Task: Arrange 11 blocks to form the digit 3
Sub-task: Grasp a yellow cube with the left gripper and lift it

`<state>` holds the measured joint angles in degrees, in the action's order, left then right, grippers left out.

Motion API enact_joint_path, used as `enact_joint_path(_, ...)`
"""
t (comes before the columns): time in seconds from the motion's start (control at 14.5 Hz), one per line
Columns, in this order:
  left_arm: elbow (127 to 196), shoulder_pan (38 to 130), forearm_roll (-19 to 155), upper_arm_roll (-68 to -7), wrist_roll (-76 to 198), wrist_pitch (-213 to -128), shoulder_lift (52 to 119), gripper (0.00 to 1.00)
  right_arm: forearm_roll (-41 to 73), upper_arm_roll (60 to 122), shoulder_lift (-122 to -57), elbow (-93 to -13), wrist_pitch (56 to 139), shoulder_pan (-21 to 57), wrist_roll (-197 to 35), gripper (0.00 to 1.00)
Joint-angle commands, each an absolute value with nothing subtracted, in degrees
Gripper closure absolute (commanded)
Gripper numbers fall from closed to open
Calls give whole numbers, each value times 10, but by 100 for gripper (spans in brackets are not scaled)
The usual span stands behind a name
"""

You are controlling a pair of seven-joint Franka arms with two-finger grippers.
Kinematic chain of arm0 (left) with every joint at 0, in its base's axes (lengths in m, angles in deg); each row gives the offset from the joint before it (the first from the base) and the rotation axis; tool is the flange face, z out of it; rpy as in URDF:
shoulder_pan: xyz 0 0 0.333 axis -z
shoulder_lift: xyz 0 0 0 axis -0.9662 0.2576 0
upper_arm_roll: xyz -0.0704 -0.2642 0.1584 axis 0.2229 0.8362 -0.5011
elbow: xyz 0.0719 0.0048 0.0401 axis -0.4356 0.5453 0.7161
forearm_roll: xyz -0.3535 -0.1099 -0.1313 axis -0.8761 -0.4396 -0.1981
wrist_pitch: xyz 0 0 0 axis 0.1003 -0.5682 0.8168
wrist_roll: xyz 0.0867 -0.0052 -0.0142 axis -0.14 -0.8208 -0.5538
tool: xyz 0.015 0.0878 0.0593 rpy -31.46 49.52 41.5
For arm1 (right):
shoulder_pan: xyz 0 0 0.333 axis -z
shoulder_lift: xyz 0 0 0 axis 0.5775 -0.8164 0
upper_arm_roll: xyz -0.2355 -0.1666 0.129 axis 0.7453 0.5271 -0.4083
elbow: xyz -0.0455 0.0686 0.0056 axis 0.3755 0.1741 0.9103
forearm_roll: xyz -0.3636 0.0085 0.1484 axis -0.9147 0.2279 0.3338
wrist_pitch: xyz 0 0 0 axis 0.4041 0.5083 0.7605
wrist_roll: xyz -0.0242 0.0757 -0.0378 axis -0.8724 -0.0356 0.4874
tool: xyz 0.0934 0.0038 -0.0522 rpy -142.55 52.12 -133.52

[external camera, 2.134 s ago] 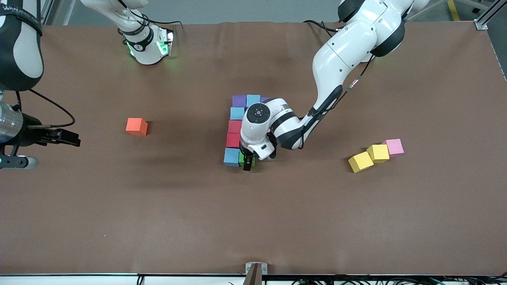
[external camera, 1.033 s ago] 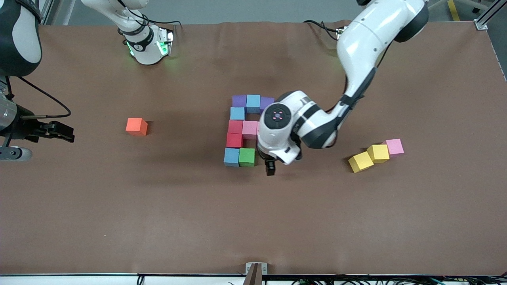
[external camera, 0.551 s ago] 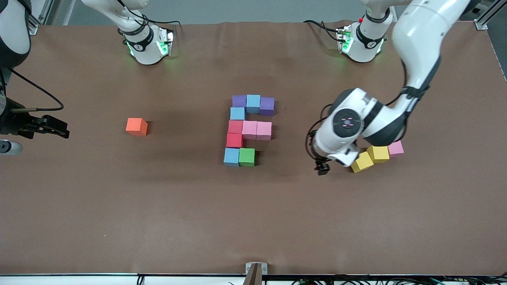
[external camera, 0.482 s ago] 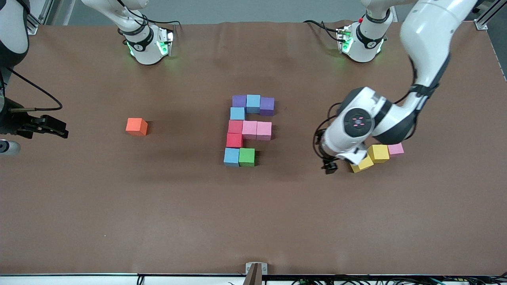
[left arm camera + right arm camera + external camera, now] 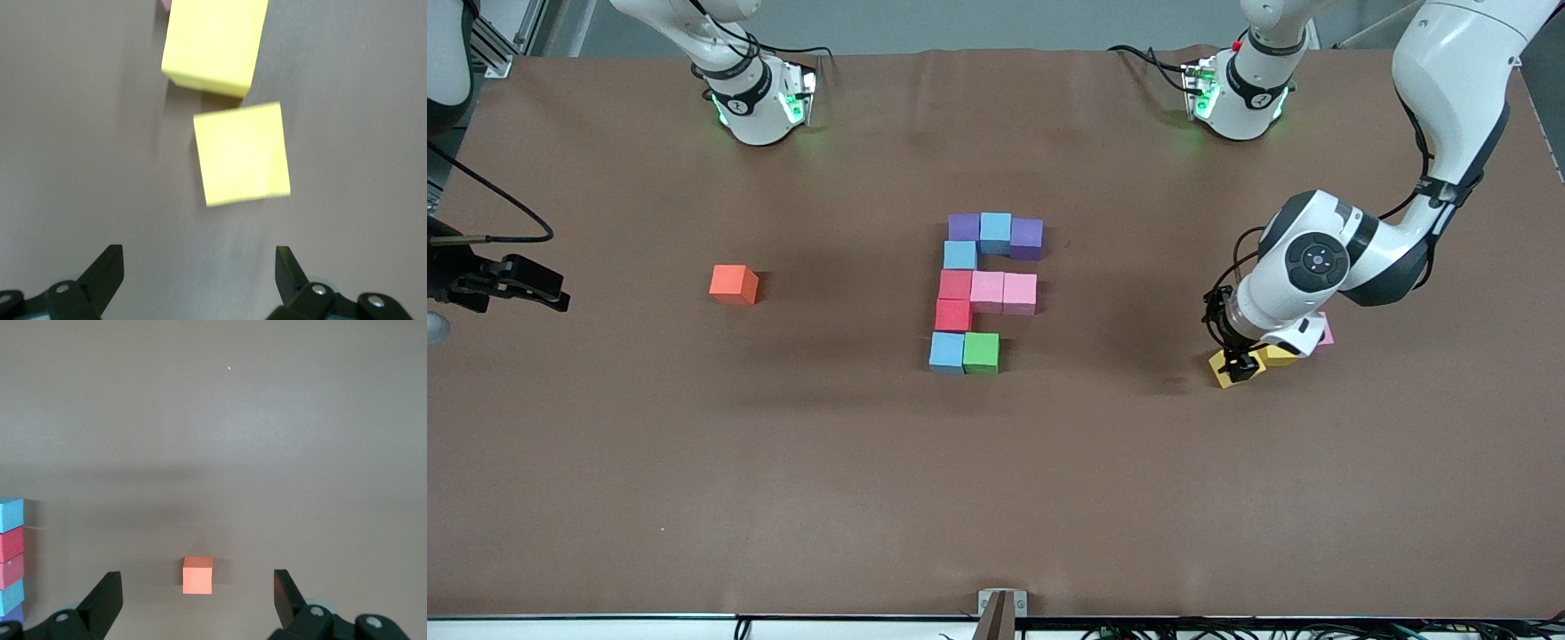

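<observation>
The digit 3 figure [image 5: 987, 291] lies mid-table, made of touching cubes: purple, light blue, purple; light blue; red, pink, pink; red; light blue [image 5: 946, 352], green [image 5: 981, 352]. Two loose yellow blocks lie toward the left arm's end: one [image 5: 1220, 369] nearer the front camera and one [image 5: 1279, 356] mostly under the wrist. My left gripper [image 5: 1238, 364] hangs open and empty over the nearer one. In the left wrist view [image 5: 200, 263] that yellow block [image 5: 243, 155] lies just ahead of the fingertips. My right gripper [image 5: 543, 292] waits open and empty at the right arm's end.
An orange cube [image 5: 734, 284] sits alone between the figure and the right gripper, and shows in the right wrist view [image 5: 198, 575]. A loose pink cube [image 5: 1327, 332] touches the farther yellow block [image 5: 215, 43], mostly hidden by the left wrist.
My left gripper let go of the green block at the figure and swung toward the left arm's end, over the yellow blocks. The right gripper drew back slightly toward its table end.
</observation>
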<state>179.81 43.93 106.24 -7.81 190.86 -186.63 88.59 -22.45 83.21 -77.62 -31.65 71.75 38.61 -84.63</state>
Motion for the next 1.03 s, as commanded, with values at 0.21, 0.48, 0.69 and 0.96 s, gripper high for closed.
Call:
enact_joint_path(0.21,1826,381,1112,-74,1920,-1912,885,0,-216,825,-763,-325,670,396,-841,0)
enact_joint_path(0.48,1826,378,1153,-80,1962,-1920,909,0,-218,822,-763,-324,663,392,-842,0)
enact_joint_path(0.69,1825,378,1153,-81,1962,-1921,916,0,-212,825,-757,-328,665,387,-836,0)
enact_joint_path(0.96,1824,379,1166,-87,1963,-1921,928,0,-218,850,-720,-365,674,365,-836,0)
